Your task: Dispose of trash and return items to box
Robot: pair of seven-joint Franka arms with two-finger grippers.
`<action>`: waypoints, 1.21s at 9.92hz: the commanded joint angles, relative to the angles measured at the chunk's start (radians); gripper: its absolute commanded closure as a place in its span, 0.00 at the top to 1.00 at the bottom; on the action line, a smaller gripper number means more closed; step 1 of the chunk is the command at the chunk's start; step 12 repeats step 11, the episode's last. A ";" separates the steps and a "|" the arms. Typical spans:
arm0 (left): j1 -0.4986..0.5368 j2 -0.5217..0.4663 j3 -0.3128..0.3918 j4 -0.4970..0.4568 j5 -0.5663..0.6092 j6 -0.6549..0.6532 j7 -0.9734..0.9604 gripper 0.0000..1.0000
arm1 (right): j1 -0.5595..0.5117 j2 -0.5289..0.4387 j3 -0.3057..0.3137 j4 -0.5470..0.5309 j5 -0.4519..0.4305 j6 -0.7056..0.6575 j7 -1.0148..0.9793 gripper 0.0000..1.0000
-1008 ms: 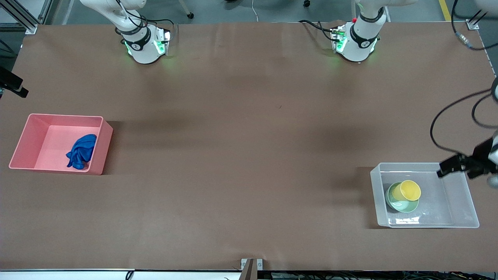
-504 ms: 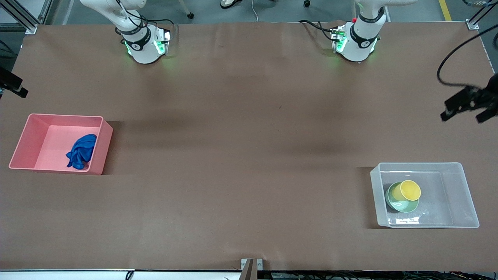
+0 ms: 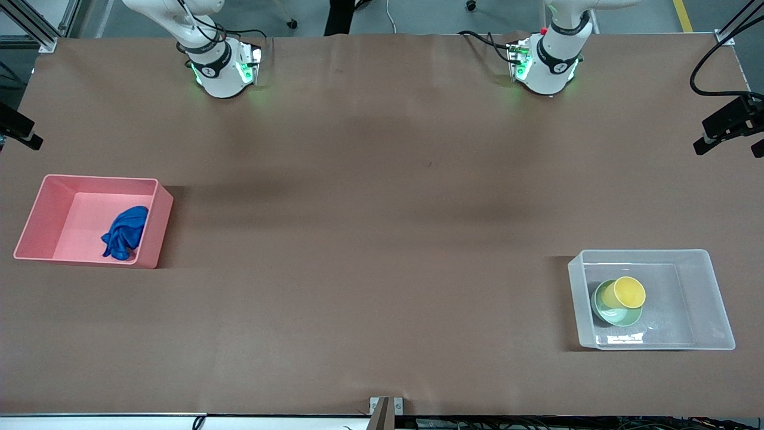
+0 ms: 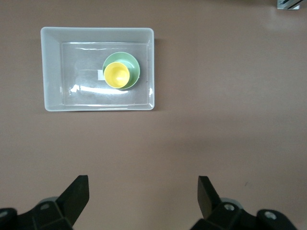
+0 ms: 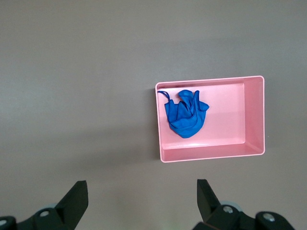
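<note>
The clear box (image 3: 713, 298) stands at the left arm's end of the table. In it the yellow cup (image 3: 630, 291) sits tilted in the mint-green bowl (image 3: 621, 316). The blue cloth wad (image 3: 125, 232) lies in the pink bin (image 3: 59, 209) at the right arm's end. My left gripper (image 3: 729, 146) is open and empty, high over the table edge, away from the box. Its wrist view shows the open gripper (image 4: 143, 196), box (image 4: 52, 67), cup (image 4: 116, 75) and bowl (image 4: 134, 67). My right gripper (image 5: 142, 201) is open and empty, high above bare table beside the bin (image 5: 254, 115) and cloth (image 5: 186, 115).
The two arm bases (image 3: 221, 65) (image 3: 546, 65) stand at the table's edge farthest from the front camera. A black finger (image 3: 24, 134) shows at the edge of the front view near the pink bin. A cable (image 3: 713, 60) hangs above the left gripper.
My left gripper has risen from over the box's rim and moved off toward the arm bases, open and empty. The right arm, cup, bowl and cloth have not moved.
</note>
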 commanded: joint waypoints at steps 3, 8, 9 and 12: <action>-0.003 -0.023 -0.033 -0.069 0.064 -0.005 -0.009 1.00 | -0.008 0.003 0.003 0.010 0.002 -0.013 -0.010 1.00; 0.000 -0.023 -0.033 -0.069 0.064 -0.011 -0.009 1.00 | -0.008 0.003 0.003 0.010 0.002 -0.013 -0.012 1.00; 0.000 -0.023 -0.033 -0.069 0.066 -0.013 -0.009 1.00 | -0.008 0.003 0.003 0.010 0.002 -0.014 -0.012 1.00; -0.001 -0.021 -0.031 -0.069 0.066 -0.011 -0.009 1.00 | -0.008 0.003 0.003 0.010 0.002 -0.017 -0.010 1.00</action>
